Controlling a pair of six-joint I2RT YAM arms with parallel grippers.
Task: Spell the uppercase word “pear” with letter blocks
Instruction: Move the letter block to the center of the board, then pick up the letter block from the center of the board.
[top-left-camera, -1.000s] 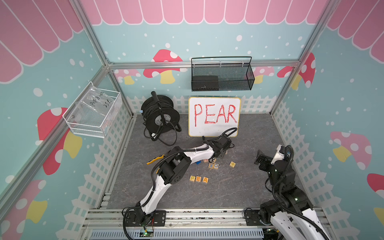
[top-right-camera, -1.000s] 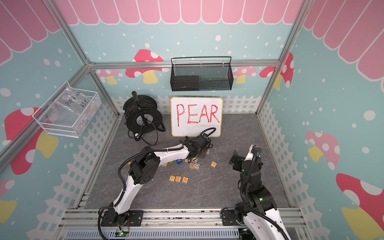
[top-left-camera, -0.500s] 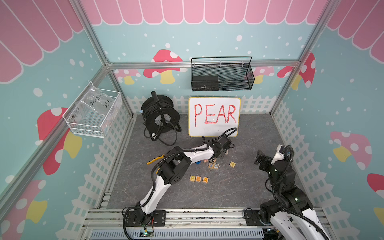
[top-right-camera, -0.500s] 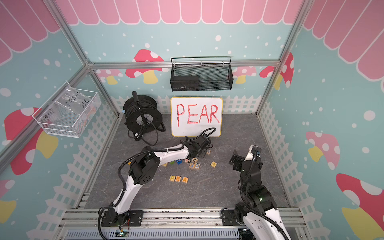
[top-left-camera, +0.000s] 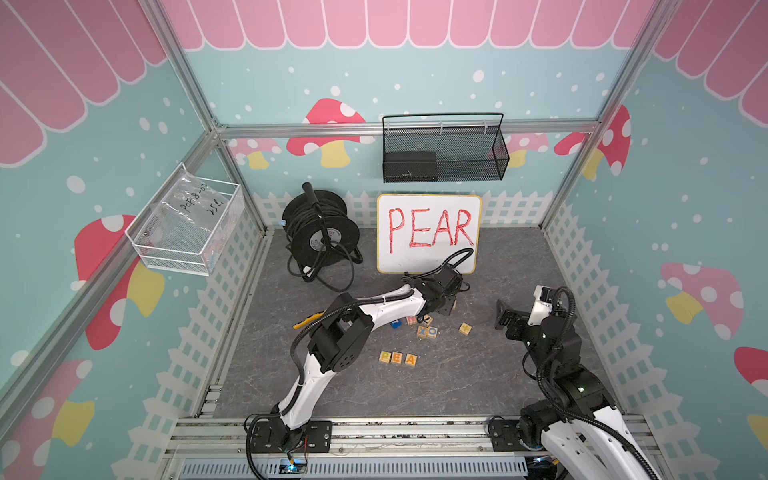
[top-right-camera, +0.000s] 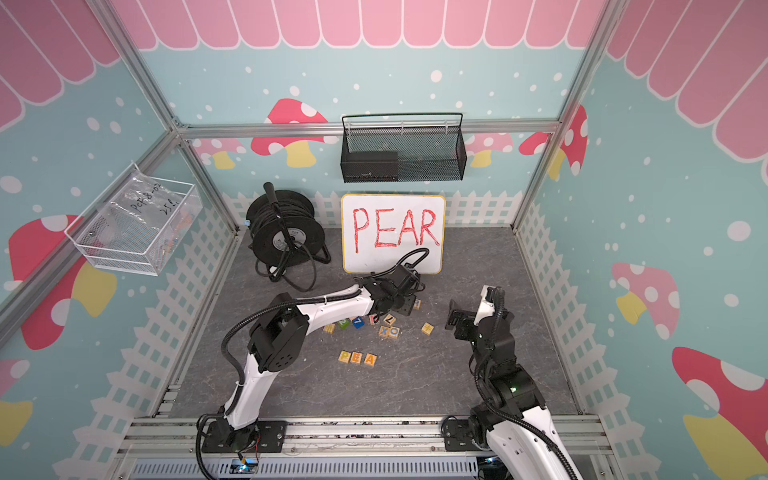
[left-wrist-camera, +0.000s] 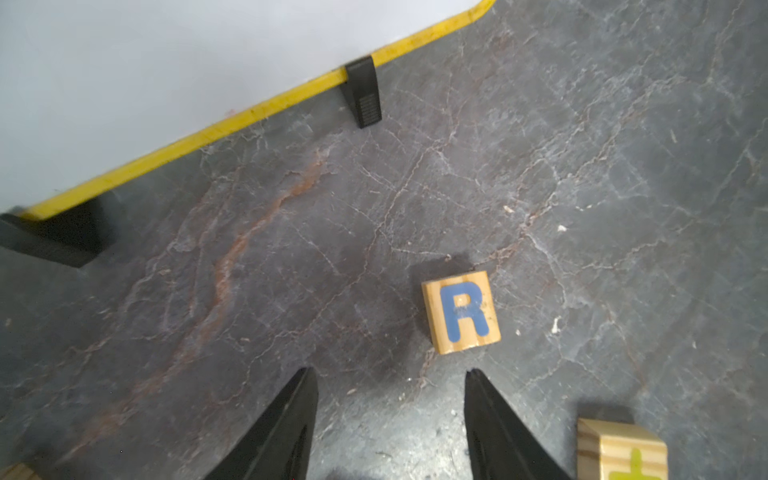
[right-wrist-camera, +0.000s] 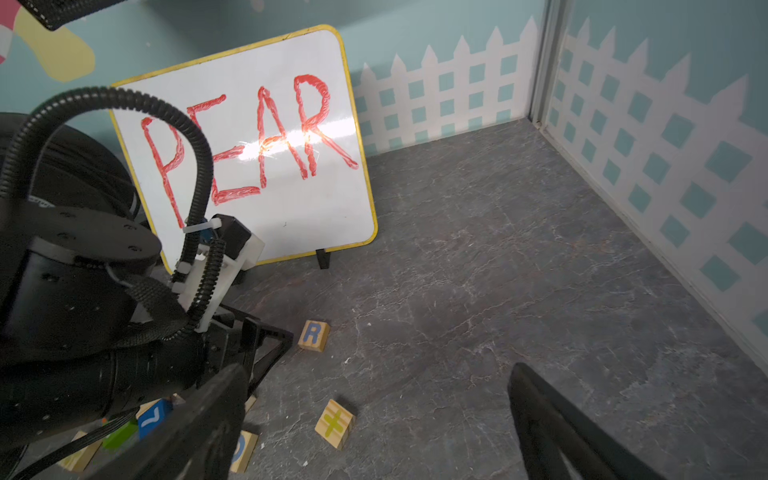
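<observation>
Three in your row, side by side: P block (top-left-camera: 385, 356), E block (top-left-camera: 397, 357), A block (top-left-camera: 411, 359). The fourth, the R block (left-wrist-camera: 460, 311), lies flat on the mat (left-wrist-camera: 602, 166), near the one whiteboard (left-wrist-camera: 166, 83). Your left gripper (left-wrist-camera: 390, 374) hovers just short of it, its two fingers parted with nothing between. Your right gripper (right-wrist-camera: 376, 369) is spread wide and empty, well apart.

Below frame centre, the P block (top-right-camera: 344, 356), E block (top-right-camera: 356, 358) and A block (top-right-camera: 370, 359) sit side by side; the whiteboard (top-right-camera: 392, 257) stands above.
</observation>
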